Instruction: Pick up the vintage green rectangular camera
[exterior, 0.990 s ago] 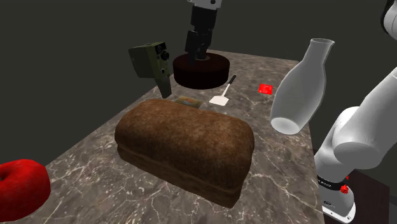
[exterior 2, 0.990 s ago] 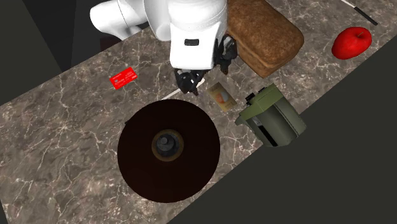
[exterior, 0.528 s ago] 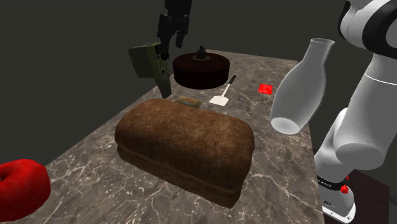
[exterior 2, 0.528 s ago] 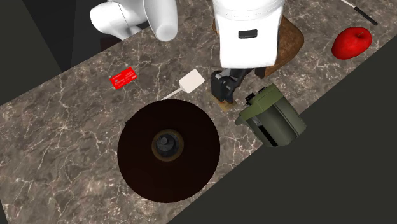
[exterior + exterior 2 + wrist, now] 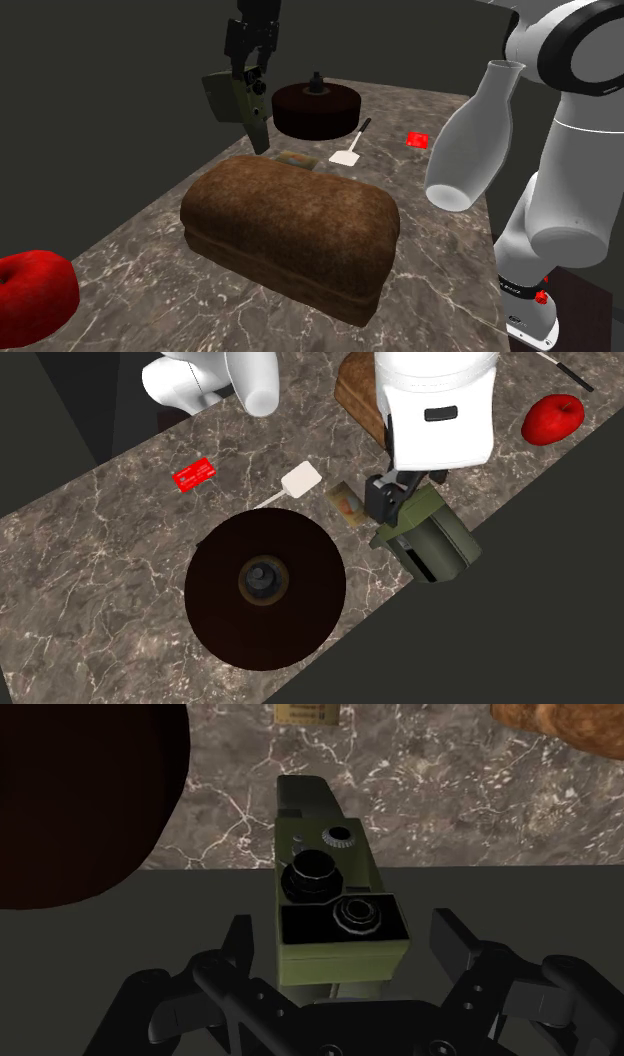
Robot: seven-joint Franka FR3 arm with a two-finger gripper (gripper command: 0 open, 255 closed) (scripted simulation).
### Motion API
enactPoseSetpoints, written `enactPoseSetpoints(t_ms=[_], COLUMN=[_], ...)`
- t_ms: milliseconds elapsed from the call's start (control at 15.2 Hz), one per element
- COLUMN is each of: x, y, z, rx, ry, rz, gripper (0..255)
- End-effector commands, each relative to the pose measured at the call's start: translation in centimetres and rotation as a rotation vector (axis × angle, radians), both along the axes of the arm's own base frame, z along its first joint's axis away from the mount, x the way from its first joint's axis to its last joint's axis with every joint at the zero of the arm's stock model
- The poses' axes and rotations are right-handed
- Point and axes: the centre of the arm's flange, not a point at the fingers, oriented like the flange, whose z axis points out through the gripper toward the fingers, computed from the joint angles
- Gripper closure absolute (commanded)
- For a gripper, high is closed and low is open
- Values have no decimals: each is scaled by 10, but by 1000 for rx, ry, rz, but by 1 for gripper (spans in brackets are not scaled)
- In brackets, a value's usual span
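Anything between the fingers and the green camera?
Nothing. In the wrist view the open gripper straddles the green camera, with a bare gap on each side; neither finger touches it.

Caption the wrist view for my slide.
Open black fingers flank the olive-green rectangular camera at the veined brown tabletop's edge, without touching it.

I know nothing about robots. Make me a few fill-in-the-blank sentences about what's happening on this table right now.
1. The gripper hovers over a camera whose colour is ____.
2. Its two black fingers are ____, not shut, one on either side of the camera.
3. The large brown loaf on the marble table is ____.
4. The apple is coloured ____.

Missing words: green; open; bread; red.
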Motion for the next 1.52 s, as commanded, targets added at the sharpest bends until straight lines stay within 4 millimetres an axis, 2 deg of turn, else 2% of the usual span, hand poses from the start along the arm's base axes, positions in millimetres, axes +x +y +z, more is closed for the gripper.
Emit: enactPoseSetpoints(t_ms=[0,198,264,858,1452], x=[1,1,1,1,1], y=[1,1,1,1,1], z=[-10,-18,-18,-18,29], rx=[0,0,0,0,0], ry=[-1,-1,-1,-1,-1], rz=[0,0,0,0,0], gripper=[0,0,255,255,255])
